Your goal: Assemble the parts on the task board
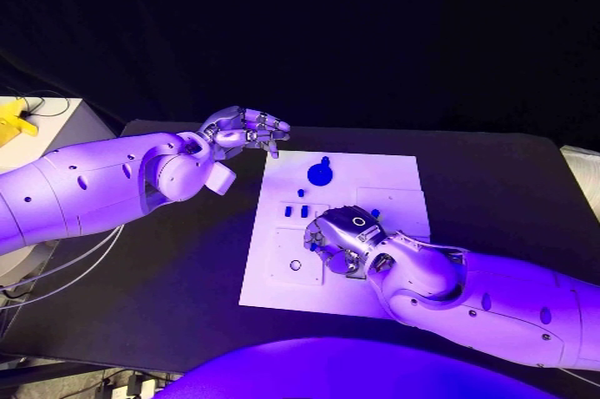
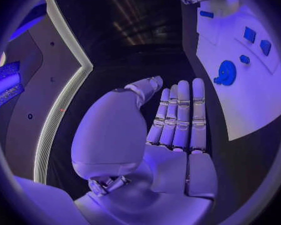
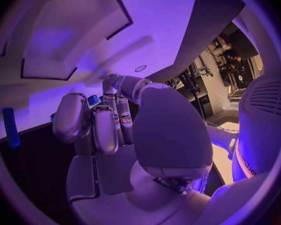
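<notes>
Black table (image 1: 500,182) carrying task board (image 1: 388,169): blue parts (image 1: 320,172) remain loose; left hand (image 1: 244,128) open, empty; right hand (image 1: 344,238) curled, possibly pinching one.

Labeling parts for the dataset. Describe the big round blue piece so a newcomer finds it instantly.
Start at the white task board mid-table. Near its far edge, closest to the left hand, lies the round blue part. It is a disc with a small knob, far bigger than the small blue blocks nearer the right hand.
</notes>
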Available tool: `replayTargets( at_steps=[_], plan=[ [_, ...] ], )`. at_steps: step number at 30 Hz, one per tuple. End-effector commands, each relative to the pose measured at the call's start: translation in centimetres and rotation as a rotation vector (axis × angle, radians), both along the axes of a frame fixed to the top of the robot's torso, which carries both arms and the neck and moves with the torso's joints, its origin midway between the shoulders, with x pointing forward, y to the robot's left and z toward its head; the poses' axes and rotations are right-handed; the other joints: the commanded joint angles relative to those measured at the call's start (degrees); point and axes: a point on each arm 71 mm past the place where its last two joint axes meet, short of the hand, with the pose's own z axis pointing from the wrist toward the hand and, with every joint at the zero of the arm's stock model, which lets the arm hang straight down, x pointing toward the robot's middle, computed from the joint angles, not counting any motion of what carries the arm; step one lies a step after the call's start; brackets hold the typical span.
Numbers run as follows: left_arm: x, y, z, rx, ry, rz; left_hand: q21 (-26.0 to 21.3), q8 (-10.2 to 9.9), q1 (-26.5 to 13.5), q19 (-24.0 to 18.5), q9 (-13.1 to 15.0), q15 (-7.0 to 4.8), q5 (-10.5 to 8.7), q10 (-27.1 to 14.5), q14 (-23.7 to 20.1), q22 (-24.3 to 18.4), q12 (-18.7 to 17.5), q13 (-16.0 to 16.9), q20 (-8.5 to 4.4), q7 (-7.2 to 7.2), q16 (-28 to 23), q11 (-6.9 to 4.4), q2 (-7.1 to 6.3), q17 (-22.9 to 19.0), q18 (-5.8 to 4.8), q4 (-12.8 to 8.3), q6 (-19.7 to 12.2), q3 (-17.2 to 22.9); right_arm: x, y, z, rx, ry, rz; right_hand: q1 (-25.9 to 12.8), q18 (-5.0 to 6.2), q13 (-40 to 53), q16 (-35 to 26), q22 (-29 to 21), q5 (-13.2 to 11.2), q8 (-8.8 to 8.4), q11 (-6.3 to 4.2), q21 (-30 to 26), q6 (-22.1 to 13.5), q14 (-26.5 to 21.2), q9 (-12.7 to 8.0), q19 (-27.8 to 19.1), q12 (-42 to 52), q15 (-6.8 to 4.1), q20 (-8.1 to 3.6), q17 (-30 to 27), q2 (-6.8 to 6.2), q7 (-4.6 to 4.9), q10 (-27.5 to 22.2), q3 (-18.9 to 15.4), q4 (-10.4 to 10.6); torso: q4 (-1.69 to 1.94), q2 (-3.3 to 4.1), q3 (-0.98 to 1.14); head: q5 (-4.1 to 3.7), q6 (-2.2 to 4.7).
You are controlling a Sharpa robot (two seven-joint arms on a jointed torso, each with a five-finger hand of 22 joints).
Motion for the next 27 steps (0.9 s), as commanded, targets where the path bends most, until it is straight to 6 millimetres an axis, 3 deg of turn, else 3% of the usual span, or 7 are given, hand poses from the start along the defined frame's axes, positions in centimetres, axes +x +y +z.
replayTargets(
  at_steps=[1, 10, 27],
  plan=[
    [-0.1, -0.2, 0.1, -0.013, 0.004, -0.014, -0.3, -0.4, 0.5, 0.4, -0.1, -0.17, 0.18, 0.0, 0.4, -0.1, -0.3, -0.1, -0.13, 0.1, -0.3, 0.25, -0.08, -0.1, 0.72, -0.1, -0.2, -0.1, -0.2, 0.1, -0.4, -0.022, 0.018, 0.023, -1.7, -0.43, -0.5, -0.2, 0.4, 0.6, -1.1, -1.84, -1.0, -1.9, 1.5, -0.1, -0.5, -1.5, 0.4, 0.68, 0.0, -0.34, 0.87, 0.9, -0.2, 0.2, 0.0, -0.02, 0.0, 0.03, 0.01],
    [-0.1, -0.2, 0.0, -0.011, 0.009, -0.017, -0.3, -0.4, 0.5, 0.4, -0.1, -0.17, 0.18, 0.0, 0.4, -0.1, -0.3, -0.1, -0.13, 0.1, -0.3, 0.25, -0.08, -0.1, 0.72, -0.1, -0.2, -0.1, -0.3, 0.0, -0.6, -0.007, 0.044, 0.043, -4.9, 0.51, -2.0, -2.5, -2.3, 2.4, -3.54, -0.38, -7.0, -5.1, 0.0, -0.4, -2.8, -3.4, 1.79, 2.05, -3.3, -3.1, 1.6, -4.2, -3.0, 1.3, -0.01, -0.02, 0.0, 0.16, 0.01],
    [-0.1, -0.1, 0.0, -0.008, 0.018, -0.022, -0.6, -0.4, 0.3, 0.4, -0.1, -0.09, 0.16, 0.0, 0.4, -0.2, -0.5, -0.3, -0.06, 0.14, -0.6, 0.32, -0.01, -0.1, 0.7, 0.0, -0.1, -0.2, -0.1, -1.2, 0.0, 0.058, 0.009, -0.032, -3.5, 2.12, -3.4, -5.8, -6.6, 2.8, -6.67, 0.88, -17.0, -8.6, -4.1, -0.9, -6.8, -1.6, 3.0, 3.34, -9.2, -3.76, 2.53, -11.6, -7.2, 1.0, -0.04, -0.04, 0.07, -0.38, 0.01]
  ],
)
